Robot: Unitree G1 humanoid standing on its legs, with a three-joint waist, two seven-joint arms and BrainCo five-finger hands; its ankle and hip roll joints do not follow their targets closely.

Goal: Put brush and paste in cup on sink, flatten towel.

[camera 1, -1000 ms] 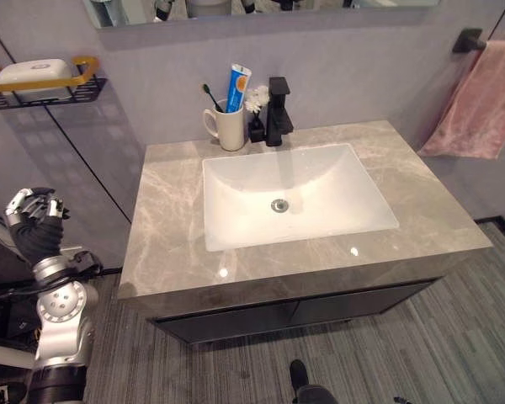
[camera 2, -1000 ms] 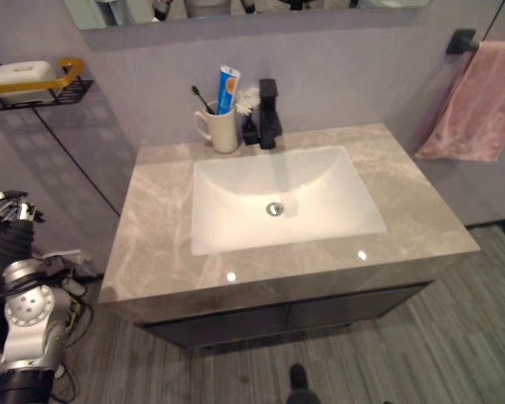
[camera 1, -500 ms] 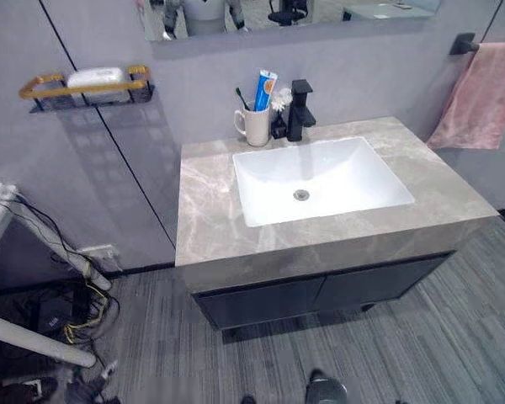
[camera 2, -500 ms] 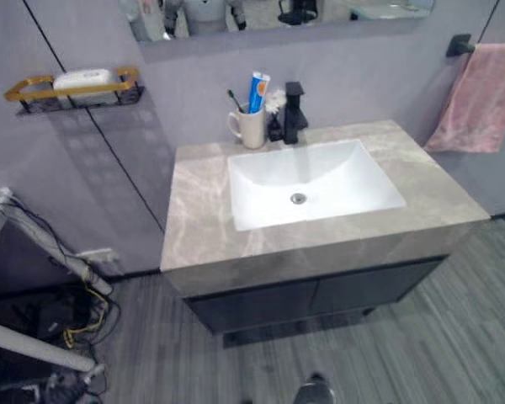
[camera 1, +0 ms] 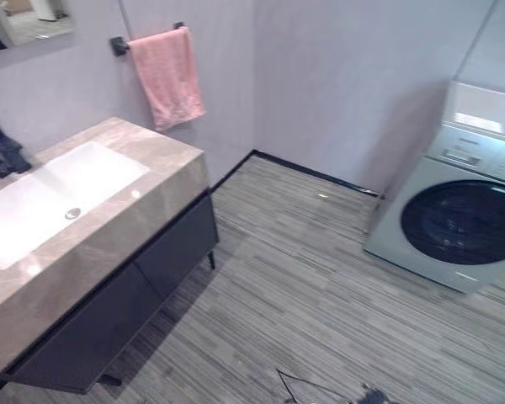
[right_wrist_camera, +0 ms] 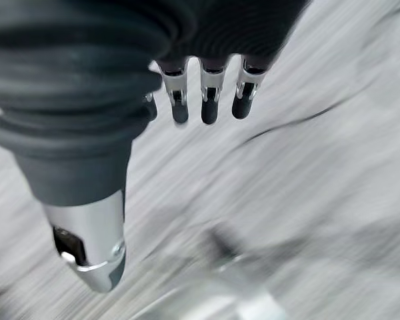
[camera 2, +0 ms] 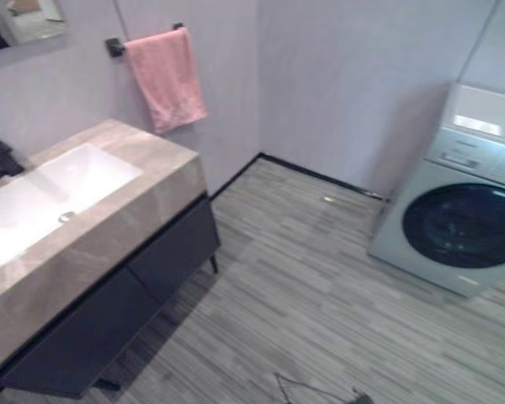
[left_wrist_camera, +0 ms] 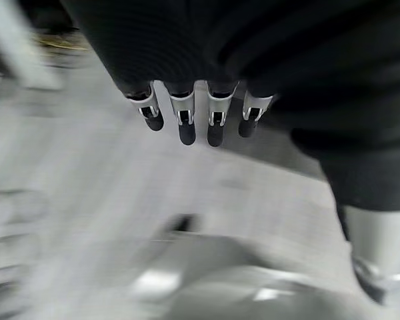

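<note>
Sink [camera 1: 50, 189] is seen at far left, set in the bench [camera 1: 164, 164]. Pink towel [camera 1: 167, 76] hangs on its wall bar, judged the step in hand; an approach is needed next. Washing machine [camera 1: 454, 202] stands right. No legible writing. Left hand [left_wrist_camera: 193, 117] and right hand [right_wrist_camera: 210, 93]: fingers relaxed, nothing held.

The surface [camera 1: 156, 168] is a grey marble top with a white sink [camera 1: 59, 198] set into it. A black tap [camera 1: 4, 151] stands at the back edge. The striped grey floor [camera 1: 320, 286] carries a washing machine [camera 1: 454, 210] well apart.
</note>
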